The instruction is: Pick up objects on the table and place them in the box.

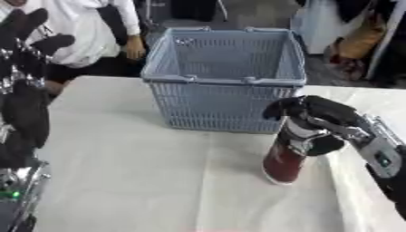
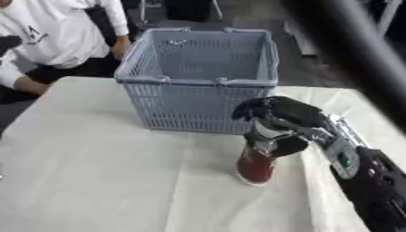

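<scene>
Right hand: the right hand (image 1: 311,118) comes in from the right edge, fingers curled round the upper part of a dark red bottle (image 1: 284,164), grasping it.
Bottle: one; it stands nearly upright, slightly tilted, with its base on or just at the counter (image 1: 142,181). Its top is hidden inside the hand; only the red lower body and a pale band above it show.
Bottle and hand: the bottle is gripped from its right side, with the fingers wrapped over its neck and shoulder.
Basket: one, a blue-grey plastic basket (image 2: 198,77) with mesh walls, standing on the counter just behind the bottle, towards the far edge. The bottle is outside it, in front of its near right corner. Nothing can be made out inside it.
Counter: covered with a white cloth, creased near the right side.
Left hand: the left hand (image 1: 28,104) shows at the left edge of the left eye view, raised, fingers up and relaxed, holding nothing, well apart from bottle and basket.
</scene>
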`<state>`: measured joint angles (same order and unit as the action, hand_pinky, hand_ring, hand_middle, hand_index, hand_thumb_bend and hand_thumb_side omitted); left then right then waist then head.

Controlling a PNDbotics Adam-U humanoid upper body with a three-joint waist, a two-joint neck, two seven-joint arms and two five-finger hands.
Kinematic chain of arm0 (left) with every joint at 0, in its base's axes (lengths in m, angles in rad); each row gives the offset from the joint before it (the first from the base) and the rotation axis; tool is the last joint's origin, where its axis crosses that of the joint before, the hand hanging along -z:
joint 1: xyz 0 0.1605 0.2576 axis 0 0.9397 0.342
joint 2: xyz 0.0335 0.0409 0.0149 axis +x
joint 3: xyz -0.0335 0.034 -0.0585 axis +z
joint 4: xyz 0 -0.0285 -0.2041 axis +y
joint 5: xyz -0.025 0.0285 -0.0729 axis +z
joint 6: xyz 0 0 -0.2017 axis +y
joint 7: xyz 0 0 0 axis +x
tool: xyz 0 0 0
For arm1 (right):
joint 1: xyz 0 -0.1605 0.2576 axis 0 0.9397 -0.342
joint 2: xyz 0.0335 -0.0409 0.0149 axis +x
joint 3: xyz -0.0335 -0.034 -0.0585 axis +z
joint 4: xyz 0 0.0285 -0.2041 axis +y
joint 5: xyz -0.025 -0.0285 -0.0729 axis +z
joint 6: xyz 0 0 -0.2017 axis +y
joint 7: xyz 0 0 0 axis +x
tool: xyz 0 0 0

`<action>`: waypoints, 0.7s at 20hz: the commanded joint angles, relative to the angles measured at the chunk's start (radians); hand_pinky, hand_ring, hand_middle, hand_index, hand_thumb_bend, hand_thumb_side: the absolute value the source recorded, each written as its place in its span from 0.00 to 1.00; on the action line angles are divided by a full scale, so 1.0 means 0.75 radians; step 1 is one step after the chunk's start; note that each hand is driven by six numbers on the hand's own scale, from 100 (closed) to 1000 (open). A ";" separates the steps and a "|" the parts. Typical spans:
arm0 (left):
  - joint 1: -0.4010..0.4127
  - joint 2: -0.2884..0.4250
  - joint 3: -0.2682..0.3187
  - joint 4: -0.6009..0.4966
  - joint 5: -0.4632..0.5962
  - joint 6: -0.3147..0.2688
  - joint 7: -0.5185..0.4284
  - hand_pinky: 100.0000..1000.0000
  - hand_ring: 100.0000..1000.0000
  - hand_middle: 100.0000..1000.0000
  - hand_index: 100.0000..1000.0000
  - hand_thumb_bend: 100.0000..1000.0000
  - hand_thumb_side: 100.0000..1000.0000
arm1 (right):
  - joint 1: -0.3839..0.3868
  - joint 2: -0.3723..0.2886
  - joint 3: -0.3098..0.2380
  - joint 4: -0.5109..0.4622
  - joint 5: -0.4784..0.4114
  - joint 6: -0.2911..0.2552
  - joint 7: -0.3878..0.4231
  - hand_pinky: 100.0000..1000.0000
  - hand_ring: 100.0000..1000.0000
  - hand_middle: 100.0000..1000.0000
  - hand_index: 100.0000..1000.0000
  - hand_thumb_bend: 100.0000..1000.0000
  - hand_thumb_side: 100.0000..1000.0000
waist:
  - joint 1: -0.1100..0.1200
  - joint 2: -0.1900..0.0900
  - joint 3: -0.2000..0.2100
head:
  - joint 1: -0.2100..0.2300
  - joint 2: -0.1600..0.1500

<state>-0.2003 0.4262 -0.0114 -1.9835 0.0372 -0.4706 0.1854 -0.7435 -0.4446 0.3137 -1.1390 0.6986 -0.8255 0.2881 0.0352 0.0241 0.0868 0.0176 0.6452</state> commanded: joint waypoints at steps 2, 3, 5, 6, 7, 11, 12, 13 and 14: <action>-0.015 0.026 0.004 -0.022 0.003 -0.004 -0.006 0.91 0.71 0.90 1.00 0.39 1.00 | 0.006 0.003 -0.002 0.002 0.038 -0.109 0.094 0.00 0.32 0.61 0.71 0.02 0.51 | 0.004 -0.009 0.000 | 0.014 -0.013; -0.015 0.026 0.004 -0.022 0.003 -0.004 -0.006 0.91 0.71 0.90 1.00 0.39 1.00 | 0.007 0.005 -0.002 0.001 0.049 -0.109 0.083 0.00 0.29 0.59 0.69 0.03 0.48 | 0.004 -0.009 0.000 | 0.014 -0.013; -0.015 0.025 0.004 -0.022 0.003 -0.004 -0.006 0.91 0.71 0.90 1.00 0.39 1.00 | 0.010 0.010 0.000 -0.004 0.071 -0.109 0.055 0.00 0.24 0.55 0.65 0.05 0.43 | 0.004 -0.009 0.000 | 0.014 -0.013; -0.015 0.025 0.004 -0.022 0.003 -0.004 -0.006 0.91 0.71 0.90 1.00 0.39 1.00 | 0.012 0.013 0.001 -0.007 0.081 -0.109 0.042 0.00 0.21 0.52 0.63 0.06 0.40 | 0.004 -0.009 0.000 | 0.013 -0.013; -0.016 0.025 0.004 -0.022 0.003 -0.004 -0.006 0.91 0.71 0.90 1.00 0.39 1.00 | 0.014 0.015 0.002 -0.010 0.090 -0.109 0.028 0.00 0.19 0.50 0.61 0.07 0.38 | 0.005 -0.008 0.000 | 0.013 -0.013; -0.016 0.024 0.004 -0.022 0.003 -0.004 -0.006 0.91 0.71 0.90 1.00 0.39 1.00 | 0.030 0.030 0.001 -0.015 0.121 -0.109 -0.034 0.00 0.08 0.41 0.53 0.08 0.32 | 0.006 -0.007 0.000 | 0.014 -0.013; -0.016 0.024 0.004 -0.022 0.003 -0.004 -0.006 0.91 0.71 0.90 1.00 0.39 1.00 | 0.035 0.035 0.000 -0.015 0.126 -0.109 -0.050 0.00 0.04 0.37 0.50 0.08 0.30 | 0.006 -0.007 0.000 | 0.013 -0.013; -0.017 0.024 0.004 -0.022 0.003 -0.004 -0.006 0.91 0.71 0.90 1.00 0.39 1.00 | 0.038 0.039 0.000 -0.015 0.131 -0.109 -0.065 0.00 0.01 0.34 0.47 0.10 0.28 | 0.007 -0.006 0.000 | 0.013 -0.013; -0.017 0.023 0.004 -0.022 0.003 -0.004 -0.006 0.91 0.71 0.90 1.00 0.39 1.00 | 0.042 0.042 -0.001 -0.016 0.136 -0.109 -0.082 0.00 0.00 0.29 0.44 0.10 0.27 | 0.007 -0.006 0.000 | 0.013 -0.014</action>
<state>-0.2008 0.4261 -0.0114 -1.9835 0.0387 -0.4722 0.1839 -0.7211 -0.4191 0.3077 -1.1531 0.7840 -0.8887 0.2191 0.0382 0.0241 0.0867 0.0177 0.6452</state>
